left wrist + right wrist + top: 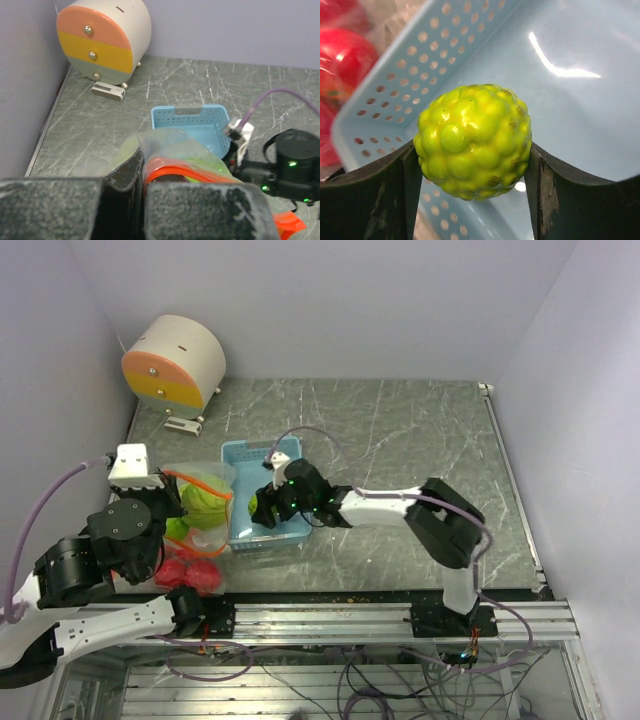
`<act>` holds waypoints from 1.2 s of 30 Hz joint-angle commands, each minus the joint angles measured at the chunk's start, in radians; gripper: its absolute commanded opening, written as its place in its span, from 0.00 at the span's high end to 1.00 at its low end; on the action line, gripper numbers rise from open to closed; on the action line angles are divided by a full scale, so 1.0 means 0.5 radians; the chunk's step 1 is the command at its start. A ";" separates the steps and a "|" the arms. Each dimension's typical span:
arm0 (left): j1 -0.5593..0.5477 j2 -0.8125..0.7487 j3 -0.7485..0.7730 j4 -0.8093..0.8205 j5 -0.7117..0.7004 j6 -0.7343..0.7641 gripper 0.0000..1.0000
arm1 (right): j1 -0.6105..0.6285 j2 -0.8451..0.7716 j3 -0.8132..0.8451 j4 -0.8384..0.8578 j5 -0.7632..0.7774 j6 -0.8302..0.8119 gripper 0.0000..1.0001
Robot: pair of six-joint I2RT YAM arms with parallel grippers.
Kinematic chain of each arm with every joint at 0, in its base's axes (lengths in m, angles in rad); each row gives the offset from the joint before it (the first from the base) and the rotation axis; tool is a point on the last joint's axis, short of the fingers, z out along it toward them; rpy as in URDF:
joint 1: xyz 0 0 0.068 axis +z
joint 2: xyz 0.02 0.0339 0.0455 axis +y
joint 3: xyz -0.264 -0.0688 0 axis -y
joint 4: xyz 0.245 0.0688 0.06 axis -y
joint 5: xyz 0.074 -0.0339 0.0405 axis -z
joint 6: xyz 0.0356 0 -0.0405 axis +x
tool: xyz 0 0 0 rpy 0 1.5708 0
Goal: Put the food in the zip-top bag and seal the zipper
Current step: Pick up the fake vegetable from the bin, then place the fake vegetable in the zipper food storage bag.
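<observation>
The right gripper [470,157] is down inside the light blue tray [395,90], and its two dark fingers [380,195] press on either side of a bumpy yellow-green ball [472,140], so it has the ball gripped. The ball is glossy, covered in small rounded knobs, and sits near the tray's perforated left wall. Just beyond that wall I can see red balls [345,55] through clear plastic.

The left gripper [143,200] is closed on the rim of the zip-top bag [170,150], pinching it beside the orange zipper [170,172]. From above, the bag lies against the tray's left side, with a ribbed green head [205,505] in the middle and the red balls at its near end, close to the table's front edge.

The green marbled tabletop [420,430] runs wide to the right of the tray. A round drawer unit [175,360] with orange and yellow fronts stands in the far left corner, well apart from the tray. Pale walls close in three sides.
</observation>
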 commanded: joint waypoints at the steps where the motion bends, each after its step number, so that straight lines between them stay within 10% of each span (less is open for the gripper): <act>1: 0.002 0.097 0.031 0.273 0.120 0.075 0.93 | -0.075 -0.422 -0.146 0.148 0.104 -0.031 0.51; 15: 0.001 0.403 -0.395 1.191 0.303 0.028 0.93 | -0.091 -1.675 -0.707 -0.054 0.208 -0.226 0.50; 36: 0.116 1.046 -0.879 1.565 0.332 -0.322 0.93 | -0.082 -2.114 -1.001 -0.201 -0.219 -0.204 0.51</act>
